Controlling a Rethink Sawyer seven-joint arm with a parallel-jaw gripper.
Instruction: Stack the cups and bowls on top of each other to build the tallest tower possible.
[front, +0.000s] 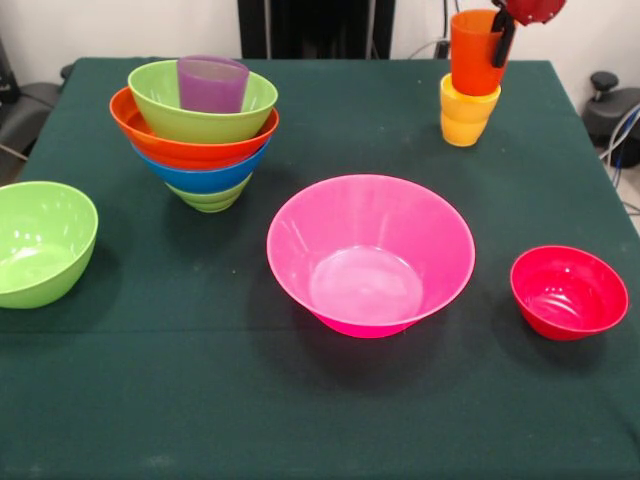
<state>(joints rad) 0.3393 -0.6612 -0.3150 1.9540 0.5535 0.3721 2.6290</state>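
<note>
Dark green table (300, 420), hand (503, 30) at top edge gripping orange cup's (472, 55) rim, cup seated in yellow cup (467, 118)

No readable text, labels, brands, numbers or signs anywhere in view.
</note>
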